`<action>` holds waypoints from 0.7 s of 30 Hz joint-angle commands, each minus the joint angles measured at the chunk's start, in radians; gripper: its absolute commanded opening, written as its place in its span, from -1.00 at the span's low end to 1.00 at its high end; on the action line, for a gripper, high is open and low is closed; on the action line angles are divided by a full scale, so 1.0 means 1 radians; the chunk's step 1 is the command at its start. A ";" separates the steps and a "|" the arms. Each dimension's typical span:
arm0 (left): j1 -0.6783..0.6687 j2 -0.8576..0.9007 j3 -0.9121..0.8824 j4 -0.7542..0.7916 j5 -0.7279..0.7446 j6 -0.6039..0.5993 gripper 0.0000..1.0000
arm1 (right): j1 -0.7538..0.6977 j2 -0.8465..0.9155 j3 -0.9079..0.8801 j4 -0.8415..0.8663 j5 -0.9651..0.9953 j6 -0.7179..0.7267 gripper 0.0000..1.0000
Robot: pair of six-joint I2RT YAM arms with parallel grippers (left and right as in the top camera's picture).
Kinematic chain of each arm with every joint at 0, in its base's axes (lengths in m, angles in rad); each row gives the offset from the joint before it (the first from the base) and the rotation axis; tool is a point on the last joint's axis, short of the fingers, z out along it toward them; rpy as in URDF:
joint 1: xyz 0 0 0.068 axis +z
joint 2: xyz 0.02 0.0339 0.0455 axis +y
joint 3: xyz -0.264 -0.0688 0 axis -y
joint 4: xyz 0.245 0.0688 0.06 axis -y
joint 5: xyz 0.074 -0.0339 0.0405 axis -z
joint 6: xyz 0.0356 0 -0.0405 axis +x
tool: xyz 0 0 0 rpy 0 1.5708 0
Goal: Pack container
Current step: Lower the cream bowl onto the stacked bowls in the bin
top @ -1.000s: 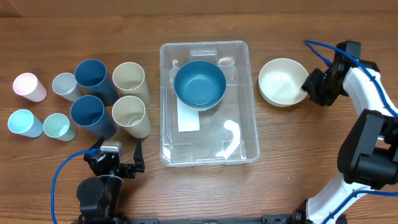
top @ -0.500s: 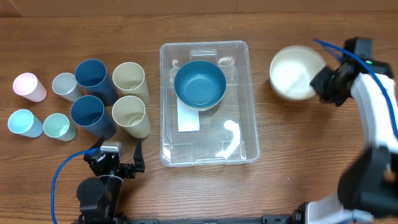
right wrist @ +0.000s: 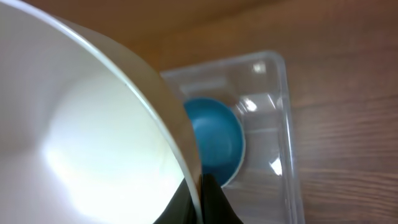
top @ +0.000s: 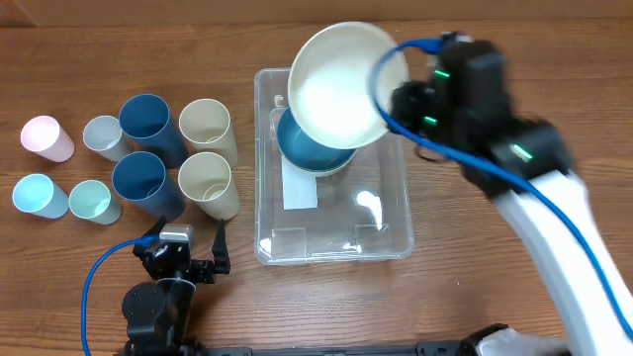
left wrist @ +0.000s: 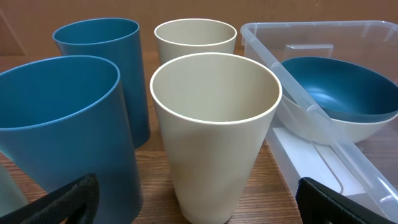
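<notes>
The clear container lies mid-table with a blue bowl in its far end and a white label on its base. My right gripper is shut on the rim of a cream bowl and holds it, tilted, in the air over the blue bowl. In the right wrist view the cream bowl fills the left, pinched at my right gripper, with the blue bowl and container below. My left gripper is open and empty before a cream cup; it shows low in the overhead view.
Two dark blue cups, two cream cups and several small pastel cups stand left of the container. In the left wrist view, blue cups stand left, the container right.
My right arm has lifted the cream bowl from the table right of the container and swung it left, above the container's far end. The left arm has not moved.
</notes>
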 commanded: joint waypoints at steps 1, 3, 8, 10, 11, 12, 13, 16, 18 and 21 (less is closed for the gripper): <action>-0.008 -0.011 -0.004 0.004 0.013 0.019 1.00 | 0.010 0.180 -0.019 0.068 0.050 -0.051 -0.92; -0.008 -0.011 -0.004 0.004 0.014 0.019 1.00 | 0.010 0.281 -0.019 0.138 0.047 -0.078 -0.92; -0.008 -0.011 -0.004 0.004 0.014 0.019 1.00 | 0.010 0.410 -0.019 0.194 -0.009 -0.077 -0.92; -0.008 -0.011 -0.004 0.004 0.014 0.018 1.00 | 0.011 0.439 -0.019 0.195 -0.039 -0.077 -0.92; -0.008 -0.011 -0.004 0.004 0.014 0.018 1.00 | 0.011 0.449 -0.019 0.191 -0.040 -0.077 -0.92; -0.008 -0.011 -0.004 0.004 0.013 0.019 1.00 | 0.011 0.455 -0.019 0.185 -0.039 -0.077 -0.88; -0.008 -0.011 -0.004 0.004 0.014 0.018 1.00 | 0.011 0.454 -0.019 0.182 -0.040 -0.078 -0.57; -0.008 -0.011 -0.004 0.004 0.013 0.019 1.00 | 0.008 0.411 -0.002 0.179 -0.037 -0.086 -0.05; -0.008 -0.011 -0.004 0.004 0.013 0.019 1.00 | 0.001 0.350 0.027 0.171 -0.024 -0.085 0.06; -0.008 -0.011 -0.004 0.004 0.013 0.018 1.00 | -0.023 0.248 0.076 0.135 -0.013 -0.082 0.22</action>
